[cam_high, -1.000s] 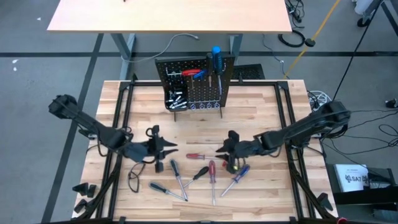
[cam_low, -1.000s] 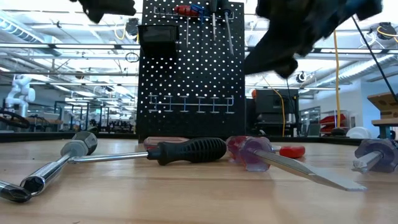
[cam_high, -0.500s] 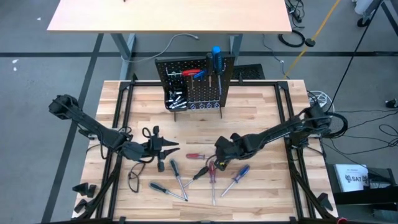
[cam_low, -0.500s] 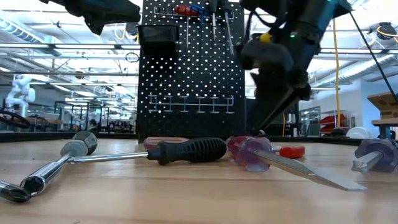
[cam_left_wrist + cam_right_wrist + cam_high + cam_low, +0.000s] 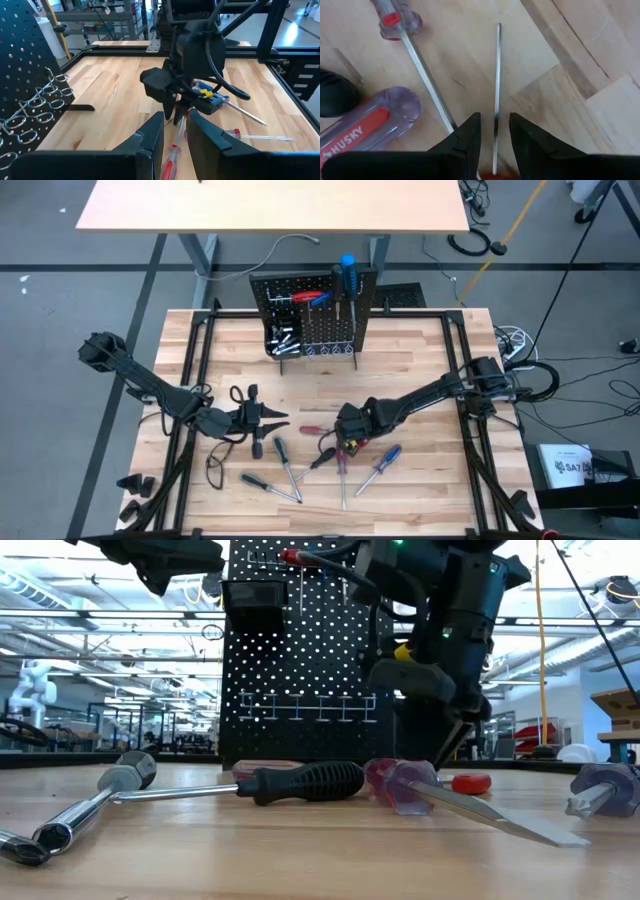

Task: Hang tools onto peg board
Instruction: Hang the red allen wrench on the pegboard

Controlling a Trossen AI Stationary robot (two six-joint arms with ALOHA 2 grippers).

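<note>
**Right gripper low over loose screwdrivers; grasp not yet made**

The peg board (image 5: 313,315) stands at the far middle of the table (image 5: 420,360). It already carries several tools on its upper hooks, among them a blue-handled driver (image 5: 347,272) and a red-handled tool (image 5: 310,298), with small metal pieces in its bin (image 5: 281,338).

The remaining tools lie flat on the table, well in front of the peg board. The right gripper (image 5: 347,438) hangs low over this cluster, directly in front of the board. In its wrist view the fingers (image 5: 465,137) stand slightly apart and straddle the thin metal shaft (image 5: 496,85) of a red-handled screwdriver (image 5: 342,455); they hold nothing. Whether they touch the shaft cannot be told. A second shaft (image 5: 422,75) and a clear-handled driver (image 5: 367,125) lie just beside that one.

The left gripper (image 5: 268,420) waits above the table, in front of the board and to its left, fingers (image 5: 150,137) narrowly apart and empty.

Risks noted:
- The shafts are thin, round and smooth. A closure on the shaft rather than the handle may let the tool roll or slip out on lifting.
- The neighbouring shaft lies close; a finger landing on it could push it aside or catch both tools.
- The tool lies flat on the table, so a descent too deep would drive the fingertips into the wood.
- A tool picked up by the shaft may hang handle-heavy, which would make seating it on a hook harder.
</note>
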